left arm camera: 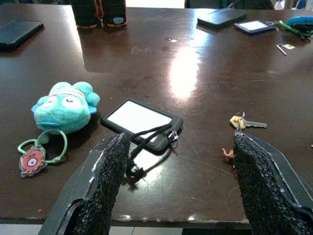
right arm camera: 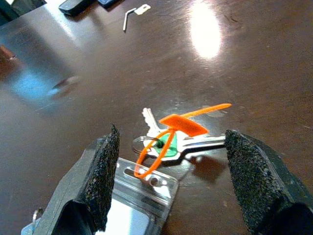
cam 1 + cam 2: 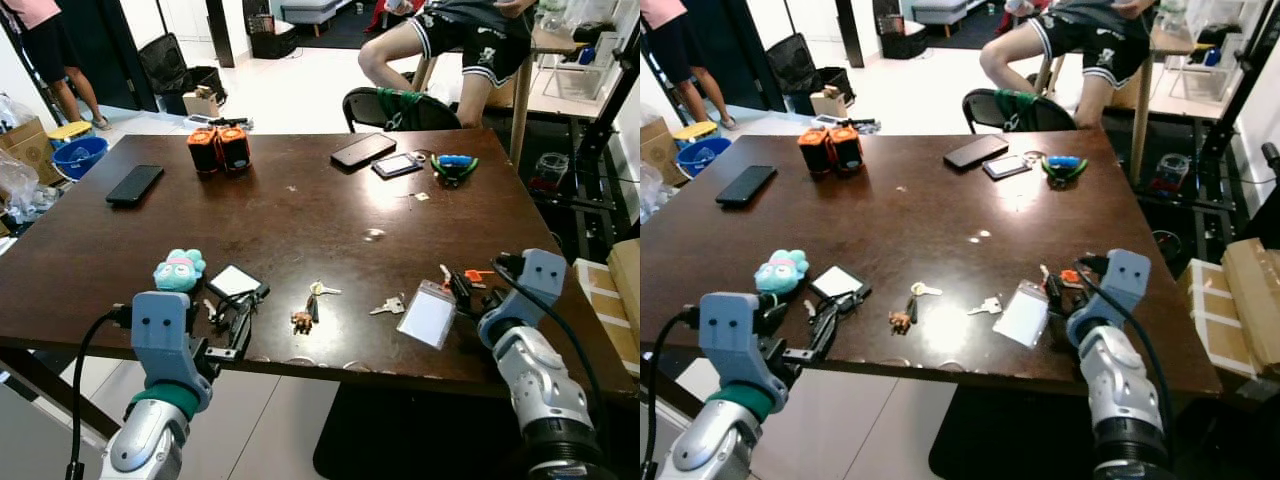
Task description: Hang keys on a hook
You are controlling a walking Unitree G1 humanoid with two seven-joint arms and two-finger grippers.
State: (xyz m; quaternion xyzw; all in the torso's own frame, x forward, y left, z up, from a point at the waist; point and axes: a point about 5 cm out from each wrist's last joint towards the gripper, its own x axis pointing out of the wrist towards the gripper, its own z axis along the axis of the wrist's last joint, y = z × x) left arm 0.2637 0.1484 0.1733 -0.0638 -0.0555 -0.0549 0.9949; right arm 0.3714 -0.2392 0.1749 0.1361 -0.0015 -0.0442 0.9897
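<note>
A bunch of keys with an orange tag [image 2: 182,124] lies on the dark wooden table [image 3: 300,210] near its right front. My right gripper [image 2: 172,134] is open just in front of the bunch, one finger on either side, not touching it. A clear badge holder [image 3: 428,314] lies beside those keys. A second key bunch with a small brown charm [image 3: 308,306] and a loose silver key [image 3: 388,306] rest near the front edge. My left gripper [image 1: 181,141] is open well above the front edge, facing a black card holder [image 1: 142,122] and a teal plush keychain [image 1: 63,105].
Farther back lie a black phone [image 3: 135,184], two orange-and-black blocks [image 3: 218,148], two more phones [image 3: 364,150] and a green-blue tool [image 3: 455,164]. A person [image 3: 470,45] sits behind the table by a dark chair [image 3: 398,108]. Cardboard boxes [image 3: 625,280] stand at the right.
</note>
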